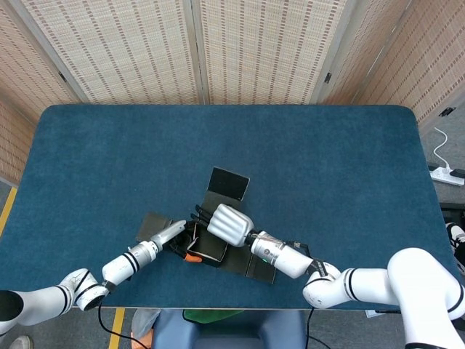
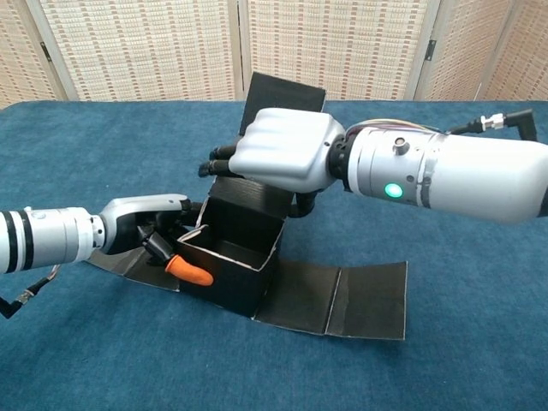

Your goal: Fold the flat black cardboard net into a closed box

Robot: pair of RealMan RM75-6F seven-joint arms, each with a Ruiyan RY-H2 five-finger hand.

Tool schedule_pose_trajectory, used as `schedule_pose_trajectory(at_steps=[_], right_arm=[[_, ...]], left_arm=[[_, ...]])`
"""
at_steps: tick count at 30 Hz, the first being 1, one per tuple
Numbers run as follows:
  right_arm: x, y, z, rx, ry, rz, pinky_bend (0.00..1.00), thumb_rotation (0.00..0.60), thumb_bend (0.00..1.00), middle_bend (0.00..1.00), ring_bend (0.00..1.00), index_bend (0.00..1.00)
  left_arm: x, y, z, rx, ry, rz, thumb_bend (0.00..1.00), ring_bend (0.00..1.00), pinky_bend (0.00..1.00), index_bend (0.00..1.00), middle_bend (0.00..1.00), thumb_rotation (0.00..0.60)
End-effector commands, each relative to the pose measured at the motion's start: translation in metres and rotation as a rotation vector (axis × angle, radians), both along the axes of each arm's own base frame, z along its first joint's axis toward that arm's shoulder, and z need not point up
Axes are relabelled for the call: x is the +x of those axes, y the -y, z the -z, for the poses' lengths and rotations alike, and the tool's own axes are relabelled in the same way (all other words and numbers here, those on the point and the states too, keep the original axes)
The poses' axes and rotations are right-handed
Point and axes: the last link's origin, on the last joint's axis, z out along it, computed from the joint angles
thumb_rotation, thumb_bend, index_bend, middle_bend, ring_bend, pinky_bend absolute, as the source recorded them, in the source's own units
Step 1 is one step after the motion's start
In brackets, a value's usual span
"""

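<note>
From above, the box (image 1: pixel 211 243) sits near the table's (image 1: pixel 341 167) front edge, half formed, its lid flap (image 1: pixel 229 183) pointing away. The right hand (image 1: pixel 229 224) covers it, fingers extended across the lid flap.

At chest height, the left hand (image 2: pixel 145 224) pinches the near side wall, and an orange tip (image 2: pixel 190 271) presses on that wall. I'd keep the walls square and steady the left wall before bringing the lid down. A long flap (image 2: pixel 342 295) lies flat at the right.

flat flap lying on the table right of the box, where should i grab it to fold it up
Probably its outer free edge, coming from the robot's right side. The flap lies flat and creased, hinged at the box, so lifting the far edge would swing it up toward the open top.
</note>
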Motion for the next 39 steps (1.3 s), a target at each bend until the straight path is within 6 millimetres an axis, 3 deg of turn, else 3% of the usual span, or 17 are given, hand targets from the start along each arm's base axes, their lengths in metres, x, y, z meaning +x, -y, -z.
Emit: schedule_pose_trajectory(at_steps=[1, 5, 14, 20, 25, 30, 35, 39], right_arm=[[-0.003, 0.002, -0.005, 0.016, 0.002, 0.043, 1.00, 0.600, 0.23, 0.00, 0.71, 0.00], [-0.006, 0.004, -0.013, 0.026, 0.014, 0.084, 1.00, 0.600, 0.15, 0.00, 0.69, 0.00], [-0.021, -0.006, -0.044, 0.124, 0.139, 0.232, 1.00, 0.600, 0.15, 0.00, 0.68, 0.00], [-0.036, -0.016, -0.096, 0.147, 0.421, 0.281, 1.00, 0.600, 0.15, 0.00, 0.68, 0.00], [-0.068, -0.020, -0.136, 0.091, 0.643, 0.324, 1.00, 0.600, 0.15, 0.00, 0.68, 0.00], [-0.099, -0.025, -0.163, 0.066, 0.865, 0.378, 1.00, 0.600, 0.15, 0.00, 0.68, 0.00], [-0.119, -0.030, -0.165, 0.083, 0.985, 0.410, 1.00, 0.600, 0.15, 0.03, 0.68, 0.00], [-0.117, -0.031, -0.154, 0.126, 1.067, 0.412, 1.00, 0.600, 0.15, 0.05, 0.69, 0.00]], left_arm=[[-0.001, 0.000, -0.001, -0.001, -0.002, -0.002, 0.20, 0.66, 0.89, 0.36, 0.36, 0.600], [-0.002, 0.001, -0.003, -0.004, 0.002, -0.010, 0.20, 0.66, 0.88, 0.37, 0.38, 0.600], [-0.007, 0.002, -0.020, -0.028, 0.054, -0.092, 0.20, 0.66, 0.88, 0.37, 0.37, 0.600], [-0.013, -0.002, -0.046, -0.048, 0.170, -0.207, 0.20, 0.66, 0.88, 0.37, 0.37, 0.600], [-0.017, -0.005, -0.073, -0.093, 0.335, -0.318, 0.20, 0.66, 0.89, 0.37, 0.37, 0.600], [-0.018, -0.009, -0.090, -0.170, 0.514, -0.434, 0.20, 0.66, 0.89, 0.37, 0.37, 0.600], [-0.012, -0.012, -0.103, -0.275, 0.695, -0.527, 0.20, 0.66, 0.88, 0.37, 0.37, 0.600], [-0.005, -0.012, -0.110, -0.340, 0.762, -0.545, 0.20, 0.66, 0.88, 0.37, 0.37, 0.600]])
